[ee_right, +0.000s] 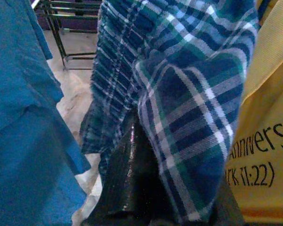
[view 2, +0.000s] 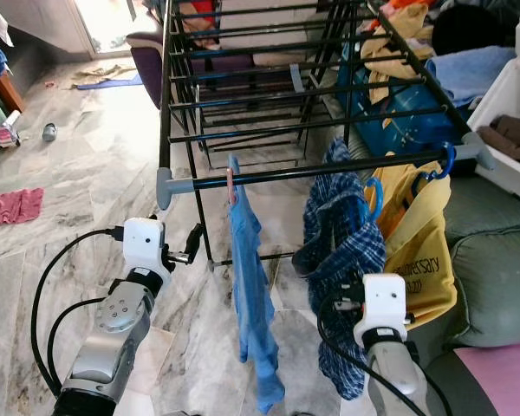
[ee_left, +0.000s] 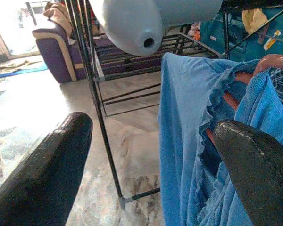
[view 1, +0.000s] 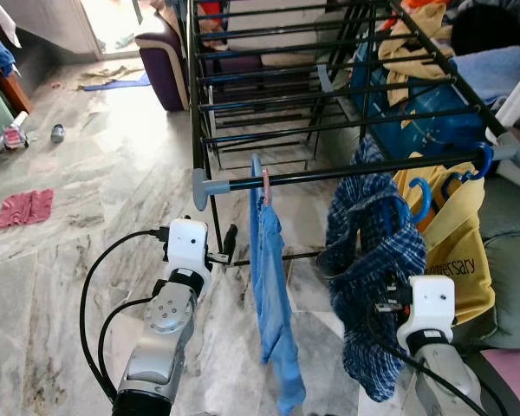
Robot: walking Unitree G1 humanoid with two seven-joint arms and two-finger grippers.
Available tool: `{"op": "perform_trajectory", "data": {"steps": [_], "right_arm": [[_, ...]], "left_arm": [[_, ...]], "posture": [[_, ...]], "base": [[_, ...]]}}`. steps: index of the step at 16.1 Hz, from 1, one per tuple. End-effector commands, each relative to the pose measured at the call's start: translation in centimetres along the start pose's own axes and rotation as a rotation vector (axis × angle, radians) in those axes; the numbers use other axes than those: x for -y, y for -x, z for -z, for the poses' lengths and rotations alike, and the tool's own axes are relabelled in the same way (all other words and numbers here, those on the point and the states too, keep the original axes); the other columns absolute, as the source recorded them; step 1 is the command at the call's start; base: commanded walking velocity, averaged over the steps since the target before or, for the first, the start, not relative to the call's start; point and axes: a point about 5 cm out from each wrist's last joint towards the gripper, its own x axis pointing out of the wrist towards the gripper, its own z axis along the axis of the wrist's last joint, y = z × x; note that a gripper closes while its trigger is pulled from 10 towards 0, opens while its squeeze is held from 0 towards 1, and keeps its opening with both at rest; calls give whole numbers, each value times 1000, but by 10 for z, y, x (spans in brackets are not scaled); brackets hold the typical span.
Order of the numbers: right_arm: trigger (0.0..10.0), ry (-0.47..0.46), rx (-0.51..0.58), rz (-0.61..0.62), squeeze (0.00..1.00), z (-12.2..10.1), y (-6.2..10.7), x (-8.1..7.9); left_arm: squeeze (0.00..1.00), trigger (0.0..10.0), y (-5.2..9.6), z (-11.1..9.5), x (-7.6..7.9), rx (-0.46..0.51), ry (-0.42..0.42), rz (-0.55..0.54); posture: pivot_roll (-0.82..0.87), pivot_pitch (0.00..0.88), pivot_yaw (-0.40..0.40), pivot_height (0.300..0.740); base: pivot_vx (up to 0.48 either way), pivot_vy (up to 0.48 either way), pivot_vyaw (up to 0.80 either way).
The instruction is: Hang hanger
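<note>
Left claw [view 1: 229,245], lower left: fingers spread wide, empty, beside blue garment [view 1: 269,295] hung on rail [view 1: 347,171]. Centre-right: plaid garment [view 1: 373,260] on blue hanger [view 1: 421,198], hook just below rail. Right claw [ee_right: 146,188], lower right: clamped on plaid. Step: hooking. Next: lift hook over rail.

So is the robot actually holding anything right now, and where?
The right gripper pinches a lower fold of the plaid shirt. The left gripper is open, holding nothing.

Home living room: marble floor [view 1: 113,173], sofa [view 1: 160,61], clothes drying rack [view 1: 329,87]
</note>
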Motion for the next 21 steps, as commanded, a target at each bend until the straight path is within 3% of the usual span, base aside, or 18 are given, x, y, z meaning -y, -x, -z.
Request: {"op": "perform_trajectory", "data": {"steps": [1,2,3,9,21], "right_arm": [[4902,-1,25,-10,0,-8,-1,-6],[8510,-5,26,-11,0,-9,-2,-7],[10000,-8,26,-12,0,-11,-4,-8],[10000,21,49,-57,0,-18,-10,-17],[10000,-75,57,-22,0,-30,-21,-20]], "left_arm": [[0,10000,-1,0,-1,0,-14,0],[0,10000,-2,0,-2,2,-18,1],[0,10000,-3,-1,-4,4,-22,1],[0,10000,0,2,-5,-1,-20,-12],[0,10000,1,2,-3,-5,-13,-40]], "posture": [[-57,14,15,740],[-55,11,15,740],[-51,4,13,740],[-44,20,8,740],[-34,68,-3,740]], "base": [[-319,0,0],[-382,0,0],[-382,0,0],[-392,0,0],[-392,0,0]]}}
